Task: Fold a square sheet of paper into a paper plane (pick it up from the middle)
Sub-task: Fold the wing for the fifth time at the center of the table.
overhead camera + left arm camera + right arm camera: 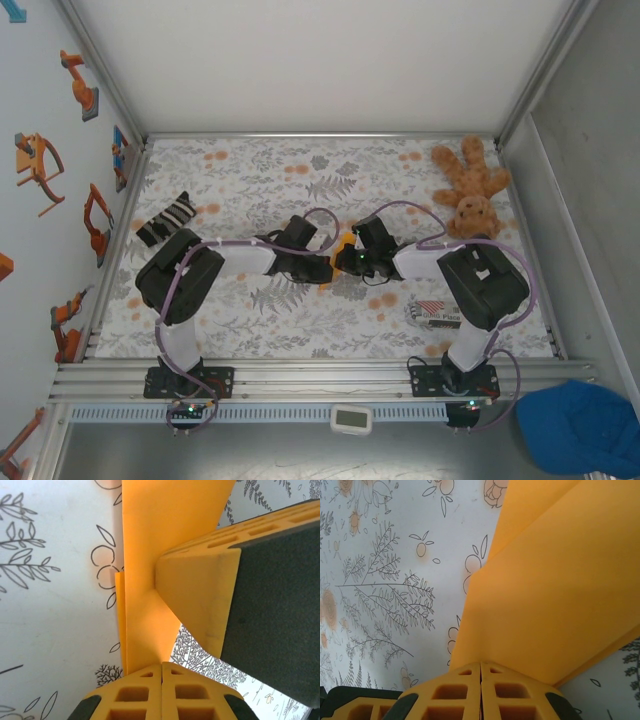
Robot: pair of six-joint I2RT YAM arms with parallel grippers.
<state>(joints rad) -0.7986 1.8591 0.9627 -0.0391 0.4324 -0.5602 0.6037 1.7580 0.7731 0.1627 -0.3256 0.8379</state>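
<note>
As they face each other tip-to-tip, left claw and right claw both clamp the orange paper.

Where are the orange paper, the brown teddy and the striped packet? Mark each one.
orange paper [555, 595]: right wrist view, on its broad folded face.
brown teddy [470, 180]: top external view, on its belly.
striped packet [437, 314]: top external view, on the middle of its printed face.
</note>
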